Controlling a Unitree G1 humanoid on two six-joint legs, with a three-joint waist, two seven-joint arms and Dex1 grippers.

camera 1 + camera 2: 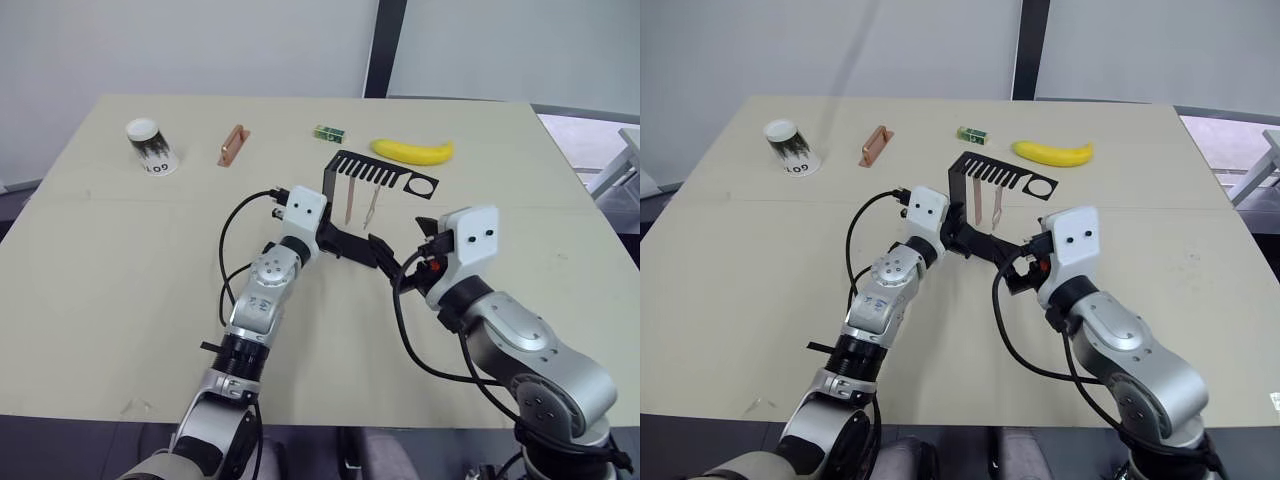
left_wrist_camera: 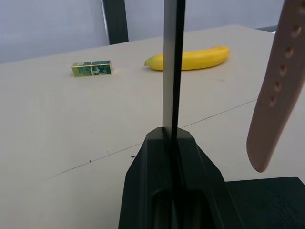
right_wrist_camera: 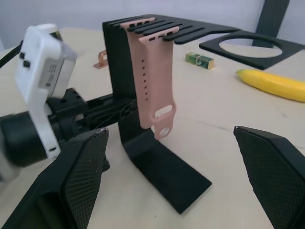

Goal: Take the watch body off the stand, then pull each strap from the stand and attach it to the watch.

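Beige tabletop [image 1: 120, 260] carries the black stand [image 3: 157, 162] near its middle, and we find two pink straps [image 3: 153, 81] hanging side by side from the comb slots of its top plate. We see the left gripper [image 2: 172, 143] clamped narrowly on the stand's thin upright. Fingers of the right gripper [image 3: 171, 176] stand wide apart, holding nothing, just before the stand's foot. Behind lie a banana [image 1: 413, 151], a small green box [image 1: 328, 132], a copper-brown block [image 1: 232, 146] and a paper cup [image 1: 151, 146].
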